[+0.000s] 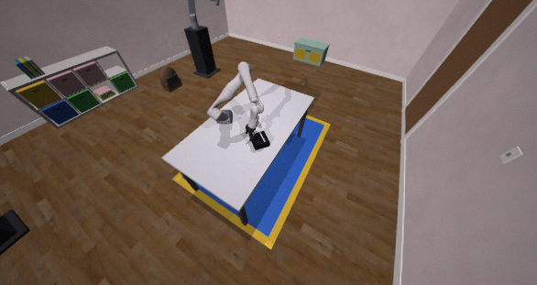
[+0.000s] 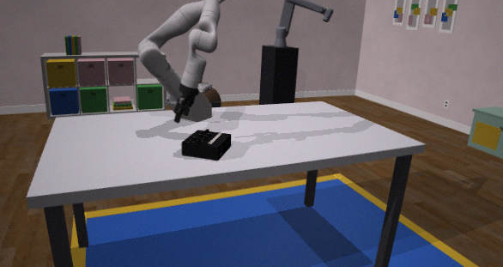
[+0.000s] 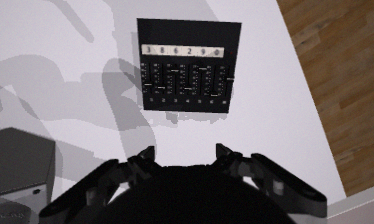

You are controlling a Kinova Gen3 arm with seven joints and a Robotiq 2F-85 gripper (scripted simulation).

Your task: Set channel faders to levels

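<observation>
The black lighting desk (image 3: pixel 188 30) (image 2: pixel 205 146) (image 1: pixel 261 141) stands on its feet on the white table (image 3: pixel 288 125) (image 2: pixel 107 155) (image 1: pixel 215 166). A white tape (image 3: pixel 183 51) across its top reads 3 8 6 2 9 0. Below it are six channel faders and a master fader (image 3: pixel 230 79) at the right end. The caps stand at mixed heights: the third (image 3: pixel 174 70) and fifth (image 3: pixel 203 70) are high, the sixth (image 3: pixel 216 95) is low. My gripper (image 3: pixel 185 151) (image 2: pixel 178 116) (image 1: pixel 251 131) is open and empty. It hangs above the table, a little short of the desk's front edge, touching nothing.
The arm's grey base block (image 3: pixel 18 160) (image 2: pixel 198 107) sits on the table near the gripper. The table's edge and the wooden floor (image 3: pixel 338 60) lie just right of the desk in the wrist view. A second arm on a black pedestal (image 2: pixel 279 74) stands behind the table.
</observation>
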